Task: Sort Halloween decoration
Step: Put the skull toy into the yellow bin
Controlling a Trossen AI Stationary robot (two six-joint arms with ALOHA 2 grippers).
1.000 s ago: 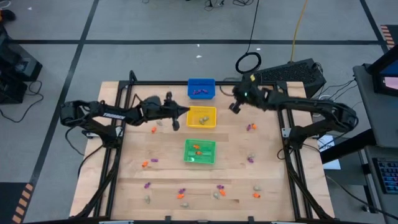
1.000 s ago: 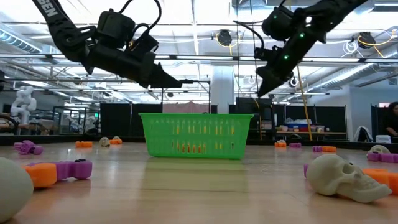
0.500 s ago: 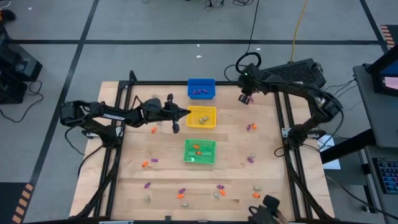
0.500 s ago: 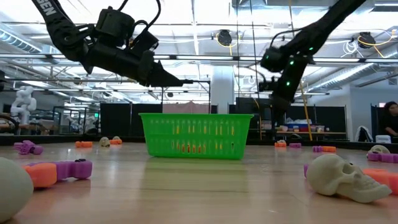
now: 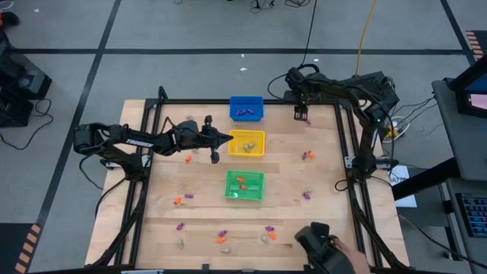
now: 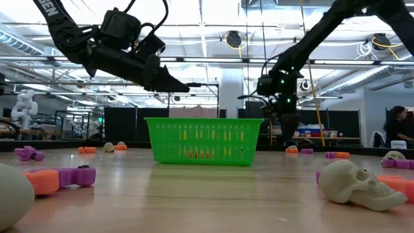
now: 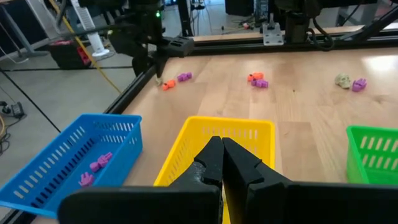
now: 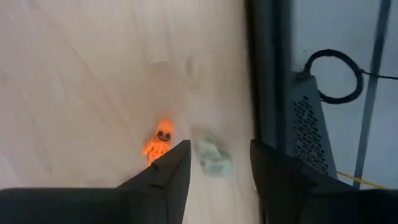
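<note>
Tiny orange, purple and pale Halloween trinkets lie scattered on the wooden table (image 5: 198, 213). My right gripper (image 8: 219, 146) is open at the table's far right corner (image 5: 301, 116), pointing down. Its fingers stand on either side of a pale trinket (image 8: 214, 158) that lies on the wood, with an orange trinket (image 8: 158, 140) beside it. My left gripper (image 7: 222, 157) is shut on nothing and hangs over the left rim of the yellow bin (image 5: 246, 143).
The blue bin (image 5: 246, 108) at the far edge holds purple pieces and the green bin (image 5: 244, 186) holds orange ones. A black frame rail (image 8: 267, 74) runs close beside my right gripper. A person's hand with a dark object (image 5: 321, 245) reaches in at the near edge.
My right gripper has swung from beside the yellow bin toward the table's far right corner, turned its fingers downward and come down close to the wood. A person's hand has come in over the near edge. My left arm has kept still.
</note>
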